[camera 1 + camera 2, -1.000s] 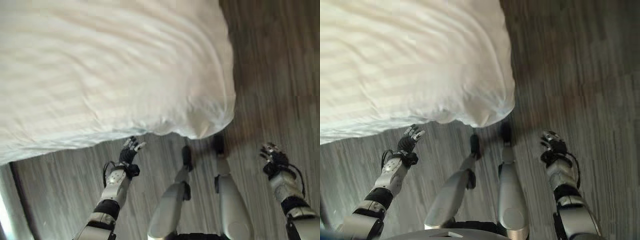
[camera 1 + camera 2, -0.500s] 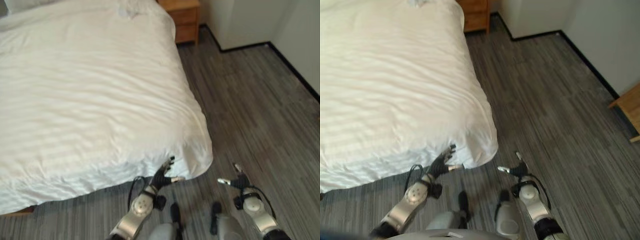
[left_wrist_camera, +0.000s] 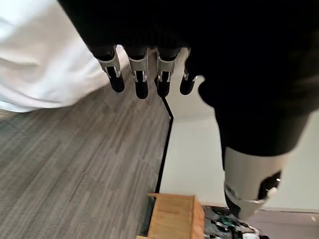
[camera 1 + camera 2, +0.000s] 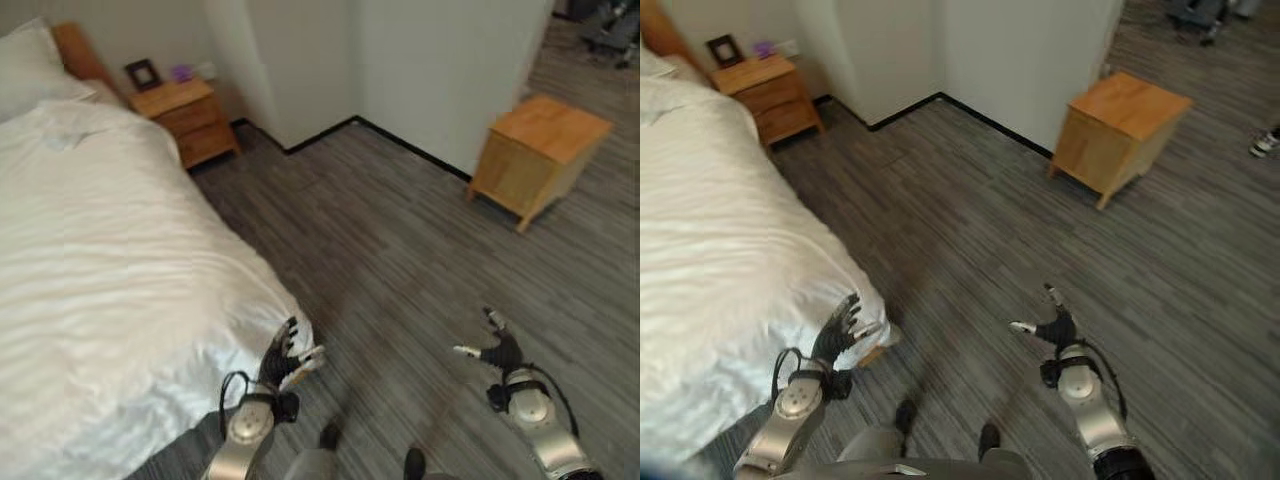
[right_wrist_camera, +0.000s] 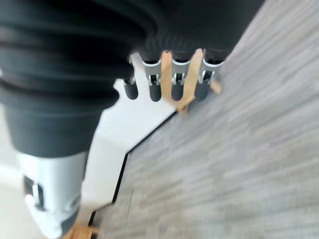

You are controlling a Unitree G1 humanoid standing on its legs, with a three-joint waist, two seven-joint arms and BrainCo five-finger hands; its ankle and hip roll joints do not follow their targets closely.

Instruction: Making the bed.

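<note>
Bed [image 4: 110, 260]: the landmark; it is covered by a white duvet [image 4: 130, 300] with faint stripes, lightly rippled, its near corner draped down toward the floor.
Pillow [image 4: 28, 70]: white, laid at the head of the bed, against a wooden headboard [image 4: 75, 52].
Left hand [image 4: 285, 355]: raised just beside the bed's near corner; the fingers [image 3: 140, 82] are seen straight and spread, nothing held; whether the duvet is touched cannot be told.
Right hand [image 4: 500, 350]: held over the floor, well apart from the bed; the fingers [image 5: 179, 87] are extended and splayed, nothing grasped.
Nightstand [image 4: 185, 120]: wooden, with drawers, set just beside the head of the bed, against the wall.
Picture frame [image 4: 142, 73]: dark, stood on the nightstand next to a small purple item [image 4: 181, 72] that cannot be identified.
Small cabinet [image 4: 535, 155]: light wood, placed well apart from the bed, near the white wall [image 4: 430, 70].
Floor [image 4: 400, 260]: grey plank pattern, spread between the bed and the small cabinet.
Person's shoe [image 4: 1267, 143]: seen beyond the small cabinet, far from the bed.
</note>
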